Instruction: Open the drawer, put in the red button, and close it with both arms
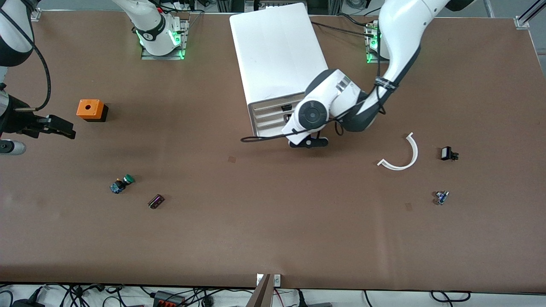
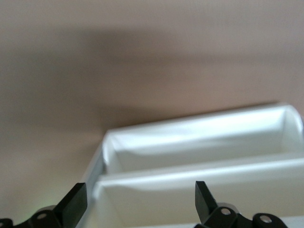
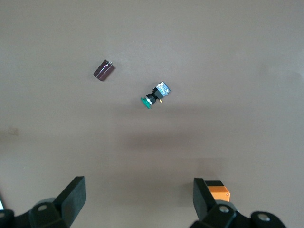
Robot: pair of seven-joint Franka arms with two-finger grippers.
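Small dark component [image 1: 156,201] lay nearest; left gripper [image 1: 308,143], jaws open, sat at cabinet [image 1: 279,64] drawer [image 1: 273,114]; light, stiff plastic, probably best hooked at the front lip; right gripper [image 1: 59,128] waited, jaws open.

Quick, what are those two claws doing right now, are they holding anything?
Left claw: open, empty, at the front of the white cabinet.
Right claw: open, empty, over the table near the orange box.

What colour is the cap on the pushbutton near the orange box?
Green, on the pushbutton; clearest in the right wrist view.
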